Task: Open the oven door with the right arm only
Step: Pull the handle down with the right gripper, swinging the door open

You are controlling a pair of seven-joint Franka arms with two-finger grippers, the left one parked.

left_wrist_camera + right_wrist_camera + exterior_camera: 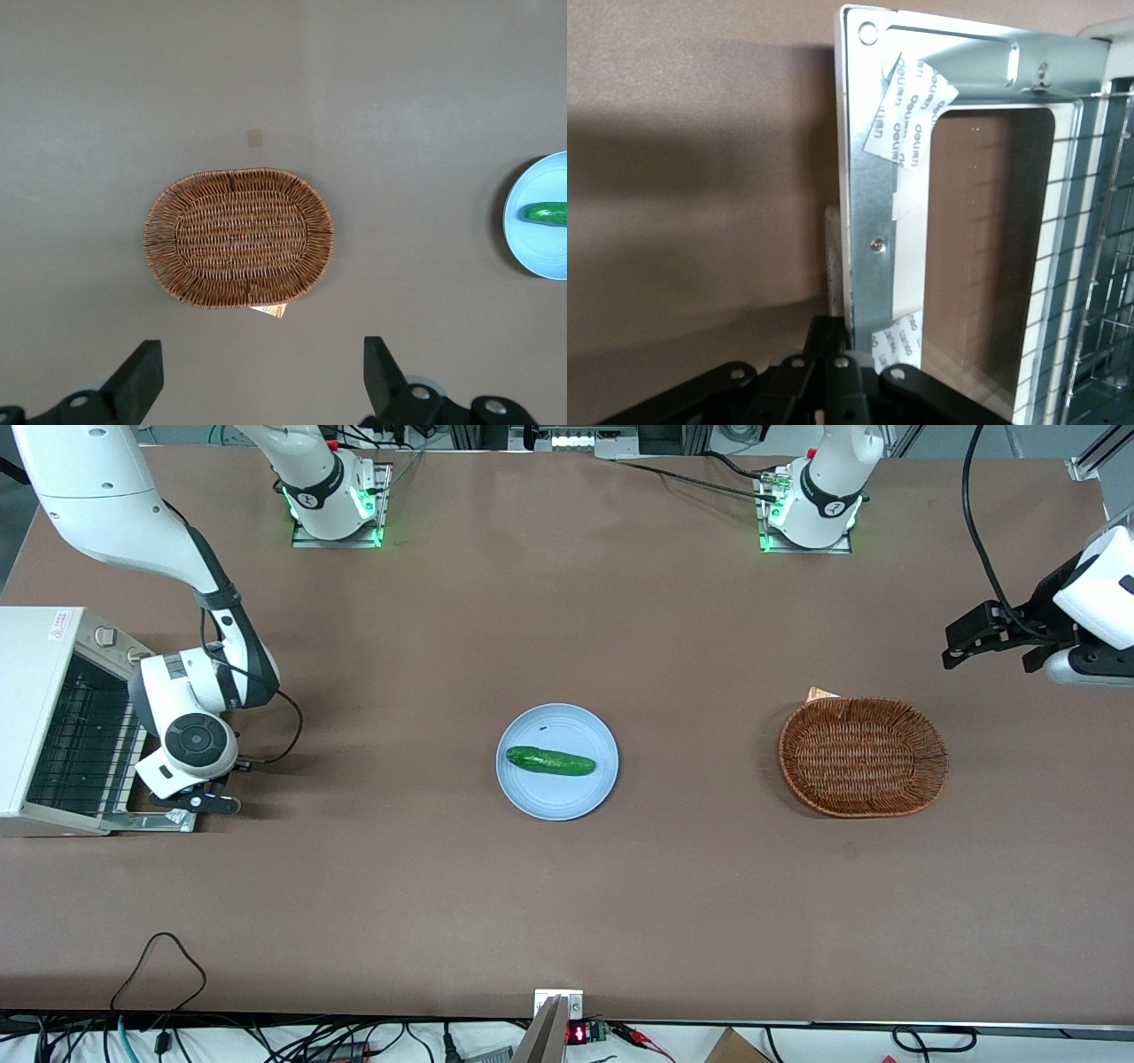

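The white toaster oven (44,708) stands at the working arm's end of the table. The oven door (159,821) hangs fully down, flat near the table in front of the oven mouth, so the wire rack (84,744) shows. In the right wrist view the door's shiny metal inner side (873,195) faces up, with its glass window (983,248) and bits of white tape. The right arm (190,717) bends down over the door. Its black gripper (202,801) sits at the door's outer edge, and its fingers (833,335) are pressed together there, right by the door's rim.
A light blue plate (532,797) with a green cucumber (549,761) sits mid-table. A brown wicker basket (862,757) lies toward the parked arm's end; it also shows in the left wrist view (239,237). A black cable (159,957) loops at the near table edge.
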